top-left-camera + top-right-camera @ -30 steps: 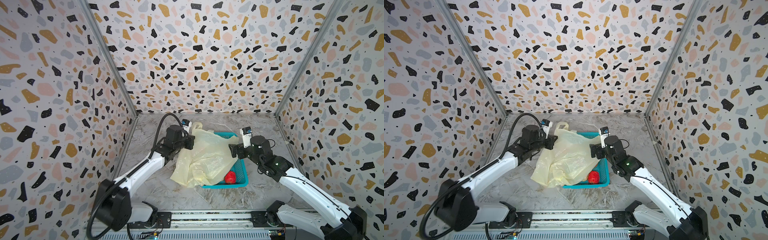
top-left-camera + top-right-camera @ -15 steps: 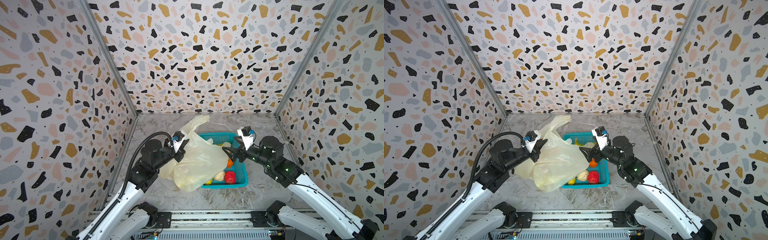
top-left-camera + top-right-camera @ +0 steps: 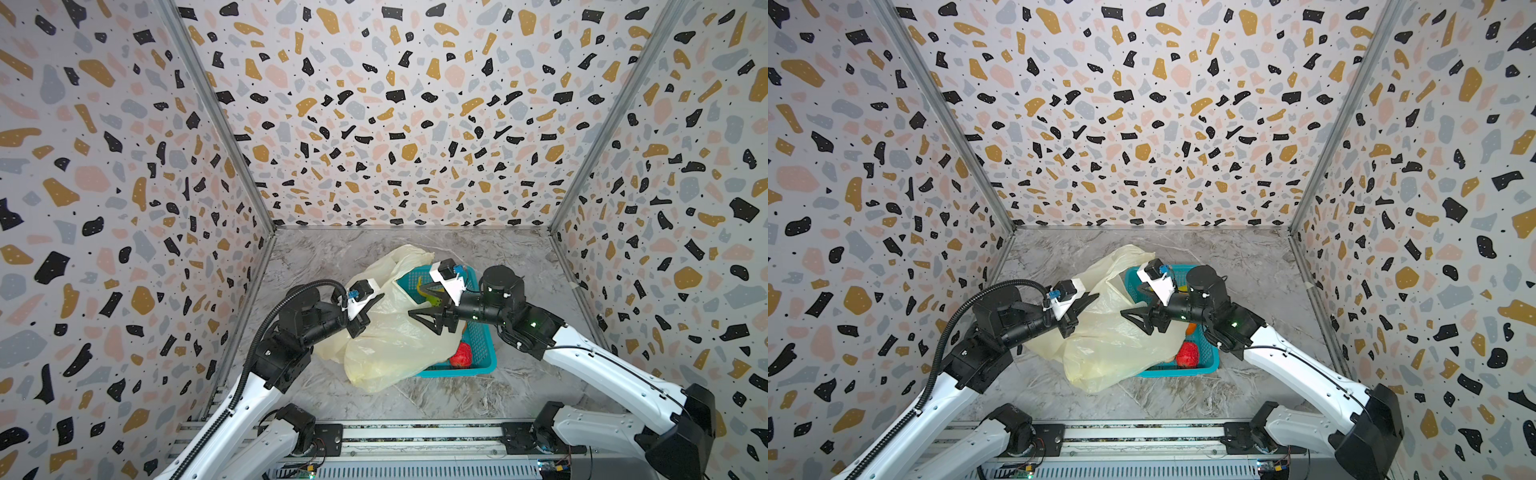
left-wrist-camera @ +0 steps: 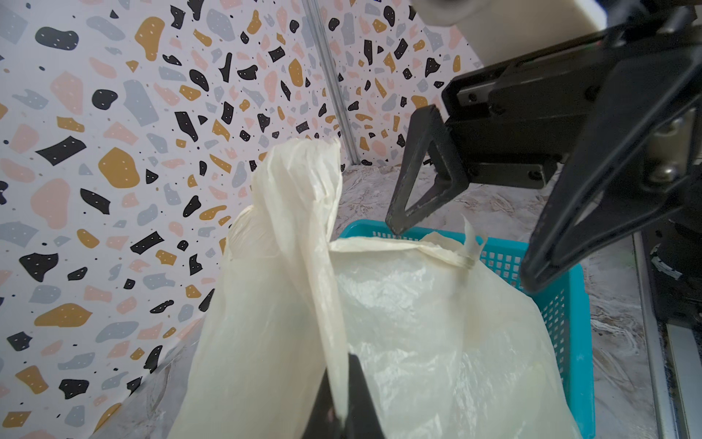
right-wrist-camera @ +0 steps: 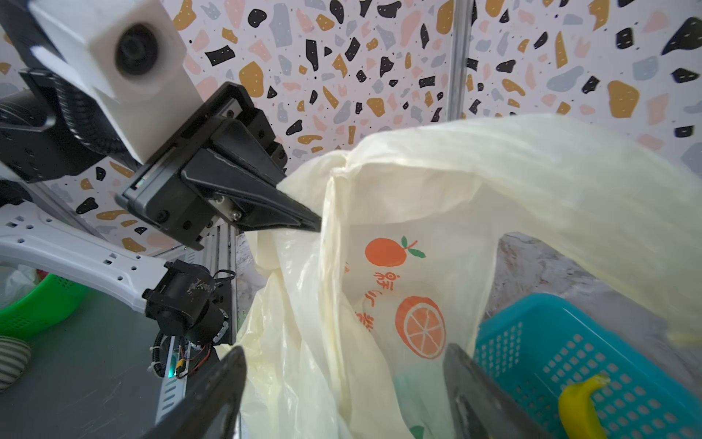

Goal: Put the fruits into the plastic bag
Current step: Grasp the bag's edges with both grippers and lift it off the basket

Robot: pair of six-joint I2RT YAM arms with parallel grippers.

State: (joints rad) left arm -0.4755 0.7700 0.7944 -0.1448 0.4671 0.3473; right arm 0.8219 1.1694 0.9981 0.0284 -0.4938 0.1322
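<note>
The pale-yellow plastic bag (image 3: 390,345) is held up, draped over the left part of the teal basket (image 3: 482,345). My left gripper (image 3: 376,299) is shut on a bunched edge of the bag (image 4: 418,323) near its top. My right gripper (image 3: 424,322) hovers open at the bag's right side, and loose bag plastic (image 5: 380,266) hangs between its spread fingers (image 5: 228,372). In the basket lie a bumpy red ball (image 3: 460,355), an orange (image 3: 1190,328) and a yellow banana (image 5: 577,403). Any other fruits are hidden under the bag.
Speckled walls close in the left, right and back of the marble table (image 3: 519,257). A metal rail (image 3: 415,432) with both arm bases runs along the front. A green basket (image 5: 38,304) sits off the table beyond the rail.
My left gripper has lifted the bag and pulled it forward and left. My right gripper has swung left to the bag's edge and its jaws are spread wide. The bag now hides less of the basket.
</note>
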